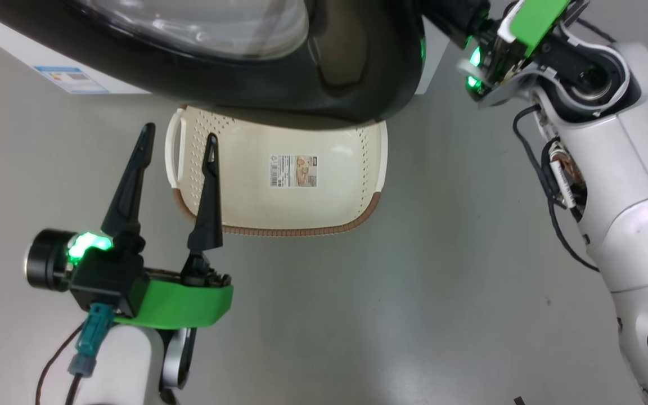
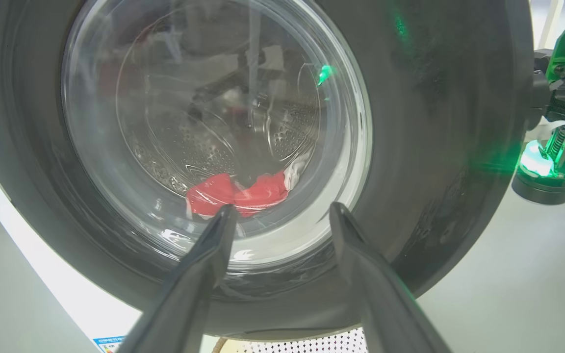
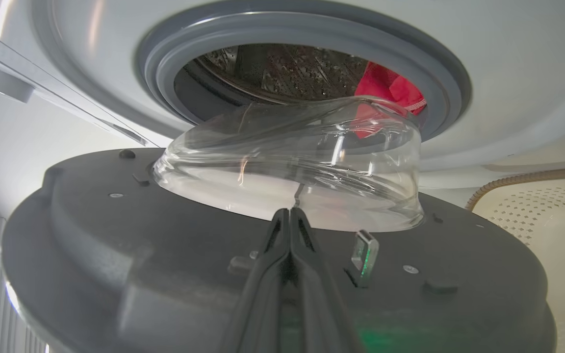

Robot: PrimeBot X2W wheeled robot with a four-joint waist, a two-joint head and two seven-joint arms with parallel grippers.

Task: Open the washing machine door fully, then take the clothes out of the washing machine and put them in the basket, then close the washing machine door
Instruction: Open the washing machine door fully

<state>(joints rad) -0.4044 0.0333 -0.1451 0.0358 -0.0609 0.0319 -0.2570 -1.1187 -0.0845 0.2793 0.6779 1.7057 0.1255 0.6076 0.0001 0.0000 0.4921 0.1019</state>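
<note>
Fingers pressed together, the right gripper (image 3: 290,215) is set behind the part-open washing machine door (image 3: 115,255), seemingly to push it wider; the left gripper (image 1: 179,133) is held spread near the basket (image 1: 279,229), with the clothes (image 3: 385,86) inside the drum (image 3: 272,68).

One washing machine (image 3: 508,73), one door (image 1: 369,67) — one basket (image 1: 301,230)

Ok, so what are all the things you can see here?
washing machine: one, white, behind the door
washing machine door: one, black rim and clear glass, partly open above the basket
clothes: one bundle, red with white, inside the drum
basket: one, cream with brown rim, on the floor
paper label: one, white, inside the basket
blue label: one, on the machine's front
floor: grey
left fingers: two, dark, spread open, facing the door's outside
right fingers: two, dark, pressed together, at the door's inner side
</note>
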